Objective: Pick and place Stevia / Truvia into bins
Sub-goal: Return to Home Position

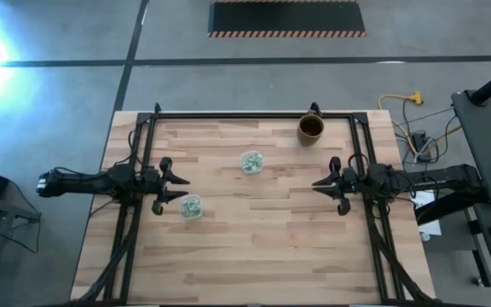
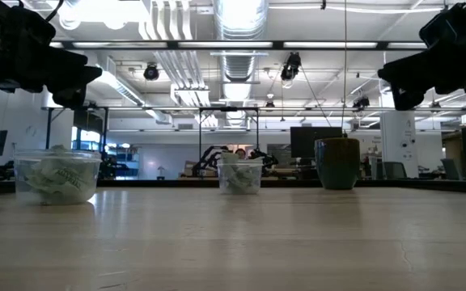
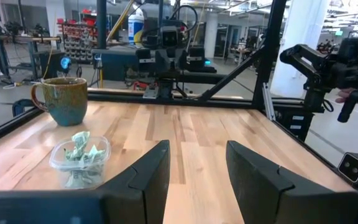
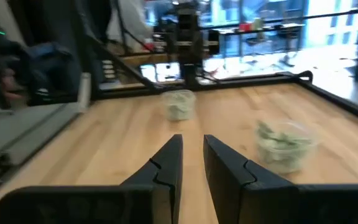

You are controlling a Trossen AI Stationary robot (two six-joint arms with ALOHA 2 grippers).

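Note:
Two clear plastic cups stand on their bases on the wooden table, both holding pale green and white sachets. One cup (image 1: 251,161) (image 3: 79,160) (image 4: 284,144) (image 2: 239,174) is mid-table toward the far edge. The other cup (image 1: 191,206) (image 4: 179,104) (image 2: 57,176) stands just beside my left gripper, on its near-edge side. I see no sachets lying loose on the table. My left gripper (image 1: 182,189) (image 3: 197,168) hovers open at the table's left side. My right gripper (image 1: 317,183) (image 4: 192,155) hovers at the right side, its fingers only narrowly apart. Both are raised above the table and hold nothing.
A brown mug with a handle (image 1: 311,128) (image 3: 64,99) (image 2: 338,163) stands near the far edge, right of centre. A black metal frame (image 1: 254,115) runs along the far edge and both sides. Bare wood (image 1: 254,247) fills the near half of the table.

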